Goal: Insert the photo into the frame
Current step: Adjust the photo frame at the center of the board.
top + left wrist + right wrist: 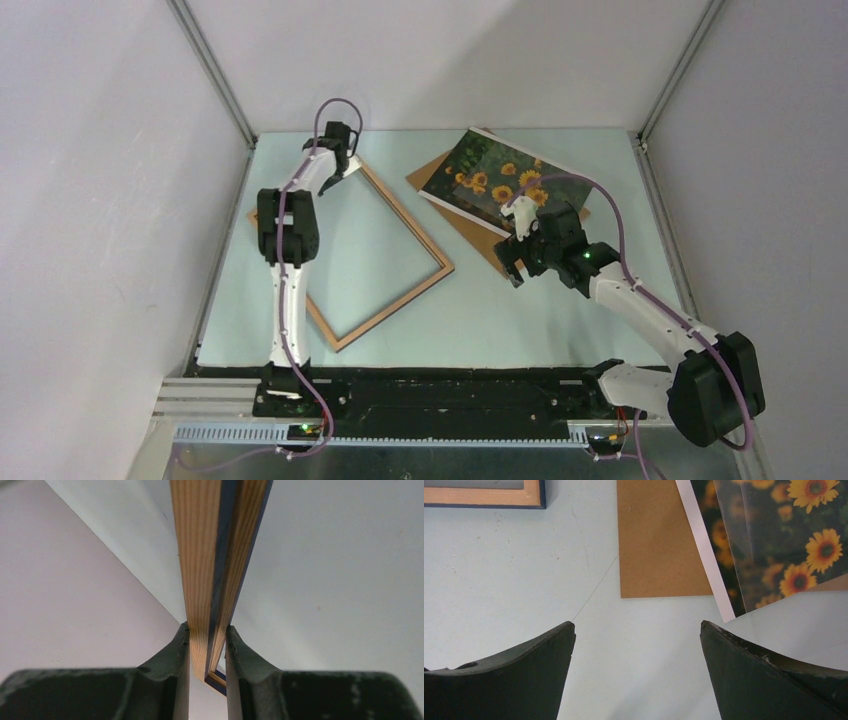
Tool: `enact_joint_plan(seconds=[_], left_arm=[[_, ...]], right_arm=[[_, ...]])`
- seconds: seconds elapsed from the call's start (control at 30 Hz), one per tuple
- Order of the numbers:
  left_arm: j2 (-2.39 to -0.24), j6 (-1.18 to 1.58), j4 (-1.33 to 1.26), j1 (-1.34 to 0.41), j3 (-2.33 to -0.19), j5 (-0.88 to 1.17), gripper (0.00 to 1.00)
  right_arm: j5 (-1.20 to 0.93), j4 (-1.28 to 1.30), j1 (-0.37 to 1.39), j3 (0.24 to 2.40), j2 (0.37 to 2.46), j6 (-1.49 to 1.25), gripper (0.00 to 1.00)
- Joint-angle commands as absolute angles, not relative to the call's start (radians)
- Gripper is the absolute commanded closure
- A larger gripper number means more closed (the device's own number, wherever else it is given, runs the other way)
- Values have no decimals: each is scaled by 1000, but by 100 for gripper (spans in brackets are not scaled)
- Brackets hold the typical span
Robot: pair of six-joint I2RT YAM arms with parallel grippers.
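Observation:
The frame (407, 214), thin light-wood rails with a dark blue edge, lies skewed on the left half of the table. My left gripper (340, 166) is at its far corner. In the left wrist view the gripper (207, 635) is shut on a frame (200, 555) rail that runs away between the fingers. The photo (490, 175) lies sunflowers up at the back right. My right gripper (514, 264) hovers just near of it, open (638, 630) over bare table. The photo (726, 555) and a frame (484, 497) corner show beyond its fingertips.
A brown backing board (428, 178) lies under the photo, its corner (659, 545) just ahead of my right fingers. A clear sheet (774, 545) seems to cover part of the photo. Walls close in the table's left, right and far sides.

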State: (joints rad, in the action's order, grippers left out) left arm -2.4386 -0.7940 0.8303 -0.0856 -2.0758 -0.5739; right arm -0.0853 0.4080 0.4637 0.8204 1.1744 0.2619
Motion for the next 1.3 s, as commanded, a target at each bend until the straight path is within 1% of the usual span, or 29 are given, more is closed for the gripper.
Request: enact_joint_plan(seconds=[0.0,0.03,0.1,0.13,0.23,0.67,0.77,0.83,0.93,1.03,1.17,1.27], left_arm=[[-2499,-897,788,-117,-2221,-723,96],[-2509,-903,788,-121,-2248,-732,94],[-2529,-917,788,-134,-2274,-737,87],[-2539,-921,788,-140,-2279,-737,82],[-2549,-915,787,-151,-2296,-732,74],[-2488,-823,788,-207,-2189,-696,61],[-2476,-810,788,-209,-2177,-694,57],[-2463,-799,788,-209,-2166,-689,52],[-2422,-778,789,-209,-2150,-677,43],[-2364,-735,788,-209,-2128,-650,37],[-2239,-672,788,-214,-2056,-603,27],[-2119,-628,788,-219,-1959,-576,17]], right_arm=[[-46,365,469,822,1186,267,0],[-40,364,469,822,1189,266,0],[-21,357,469,822,1191,263,0],[-7,352,469,822,1190,260,0],[33,341,460,822,1187,250,0],[65,340,348,821,1183,230,0],[94,345,311,822,1189,266,2],[119,351,287,822,1197,306,3],[149,348,243,822,1228,384,3],[159,342,200,822,1273,447,4],[196,335,174,822,1344,528,5],[239,307,169,816,1388,564,7]])
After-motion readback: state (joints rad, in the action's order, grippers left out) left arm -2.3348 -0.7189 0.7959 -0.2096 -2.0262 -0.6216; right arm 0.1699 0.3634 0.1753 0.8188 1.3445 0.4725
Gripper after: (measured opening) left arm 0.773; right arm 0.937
